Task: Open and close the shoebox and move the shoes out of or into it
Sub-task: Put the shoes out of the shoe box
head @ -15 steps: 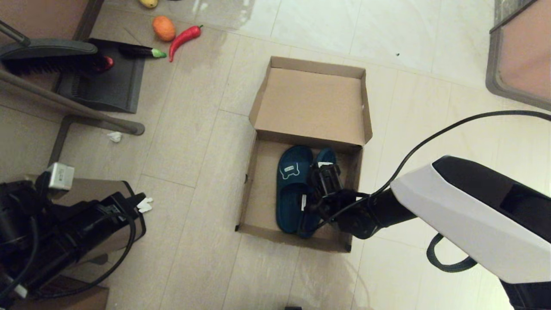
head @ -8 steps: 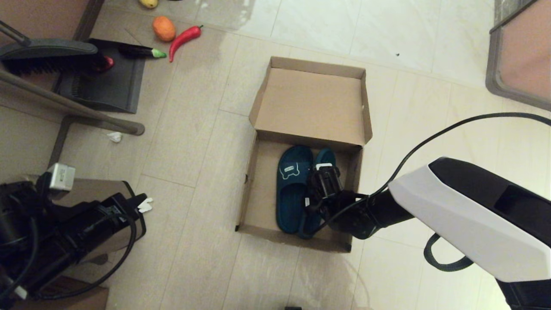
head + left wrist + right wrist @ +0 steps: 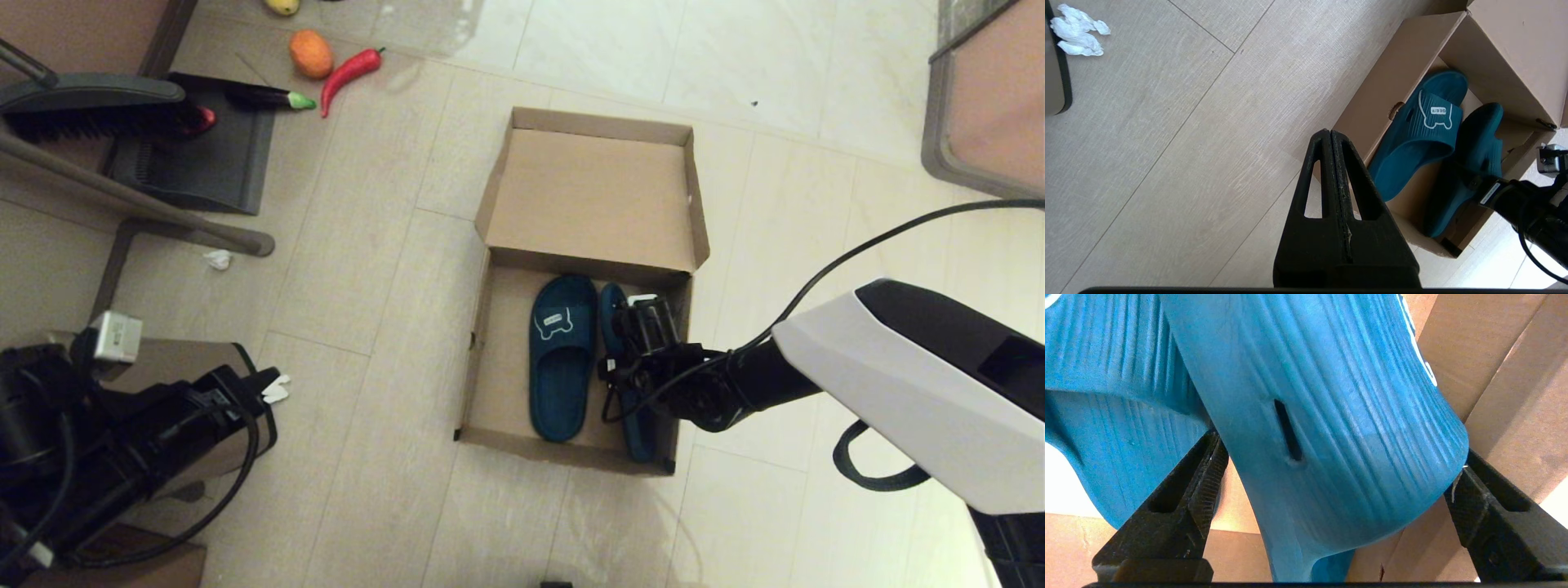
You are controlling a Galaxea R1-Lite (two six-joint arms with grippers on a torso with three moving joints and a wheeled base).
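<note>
I have the right gripper (image 3: 645,314) down inside the shoebox (image 3: 482,359), by its right wall. Its fingers (image 3: 1202,486) are spread, one on each side of the strap of the right slipper (image 3: 1331,416); the left finger touches it, but on the other side I can't tell whether there is contact. I count two shoes in the box, side by side; the left slipper (image 3: 559,359) lies flat near the middle. One shoebox, lid flap (image 3: 592,196) folded open at its far edge. The left gripper (image 3: 1331,139) hangs over the floor left of the box, fingers pressed together.
</note>
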